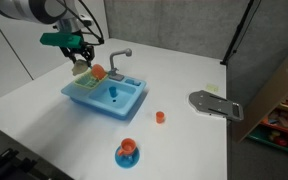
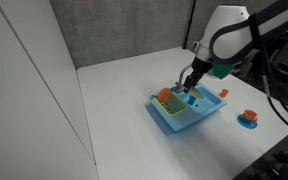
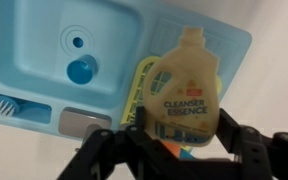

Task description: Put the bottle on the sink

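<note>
My gripper [image 3: 174,132] is shut on the bottle [image 3: 184,80], a cream-yellow toy bottle labelled "CLEANSER ESSENCE". It holds the bottle just above the light-blue toy sink [image 3: 34,45], over the green side section [image 3: 140,88] beside the basin. In both exterior views the gripper [image 1: 81,55] [image 2: 190,77] hangs over the far end of the sink [image 1: 112,109] [image 2: 180,122], with the bottle [image 1: 80,69] below the fingers. The grey faucet [image 1: 119,58] stands at the sink's back edge.
An orange object [image 1: 97,72] sits on the sink next to the gripper. A tiny orange cup [image 1: 160,117] and an orange cup on a blue plate [image 1: 127,152] [image 2: 247,118] stand on the white table. A grey flat piece [image 1: 212,104] lies near a wooden shelf [image 1: 276,92].
</note>
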`<action>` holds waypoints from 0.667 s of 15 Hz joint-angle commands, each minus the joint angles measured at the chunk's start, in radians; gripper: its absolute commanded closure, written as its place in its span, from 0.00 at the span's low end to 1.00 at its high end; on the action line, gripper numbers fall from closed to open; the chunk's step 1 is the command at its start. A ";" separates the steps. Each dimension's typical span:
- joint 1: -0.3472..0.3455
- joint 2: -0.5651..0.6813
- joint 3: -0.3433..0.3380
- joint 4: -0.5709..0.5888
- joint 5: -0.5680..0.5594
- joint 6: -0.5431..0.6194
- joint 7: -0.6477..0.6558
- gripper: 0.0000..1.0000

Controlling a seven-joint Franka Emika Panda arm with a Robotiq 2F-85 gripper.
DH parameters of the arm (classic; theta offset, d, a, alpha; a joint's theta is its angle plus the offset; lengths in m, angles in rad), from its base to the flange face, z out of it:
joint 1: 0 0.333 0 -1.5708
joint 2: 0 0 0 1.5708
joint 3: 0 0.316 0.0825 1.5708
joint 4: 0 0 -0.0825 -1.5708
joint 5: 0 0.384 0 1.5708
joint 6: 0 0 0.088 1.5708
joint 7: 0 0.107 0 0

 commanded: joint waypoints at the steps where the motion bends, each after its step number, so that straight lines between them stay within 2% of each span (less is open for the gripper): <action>1: 0.027 0.059 -0.001 0.064 -0.017 0.014 0.046 0.56; 10: 0.041 0.211 -0.003 0.150 -0.021 0.104 0.042 0.56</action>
